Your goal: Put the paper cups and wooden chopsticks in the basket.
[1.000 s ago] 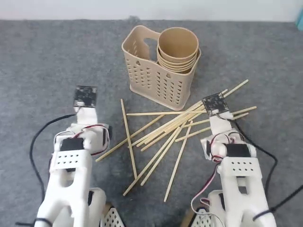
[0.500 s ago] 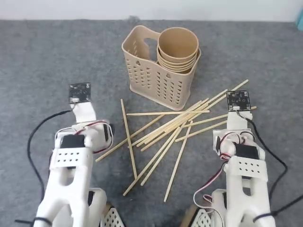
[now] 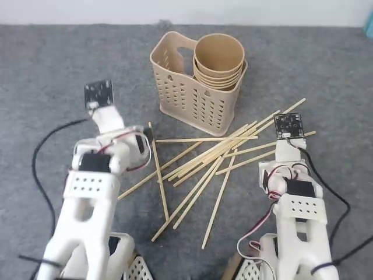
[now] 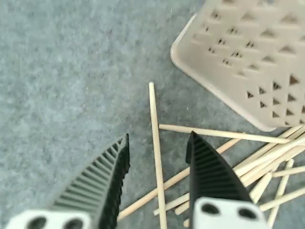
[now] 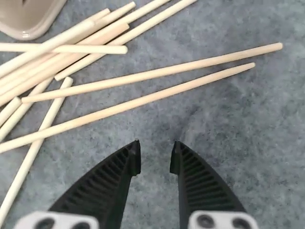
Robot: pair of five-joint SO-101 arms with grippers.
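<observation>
Two grippers hung empty. The left gripper, jaws wide, had swung inward to straddle one thin pale wooden chopstick lying near the beige perforated plastic basket, likely set to pinch it. The right gripper, jaws narrowly parted, had backed off the scattered chopsticks. Stacked tan paper cups already sat in the basket.

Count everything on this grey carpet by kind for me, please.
Robot arms: 2
Basket: 1
Stack of paper cups: 1
Loose chopsticks: about 12, overlapping, so inexact
Total: about 16
</observation>
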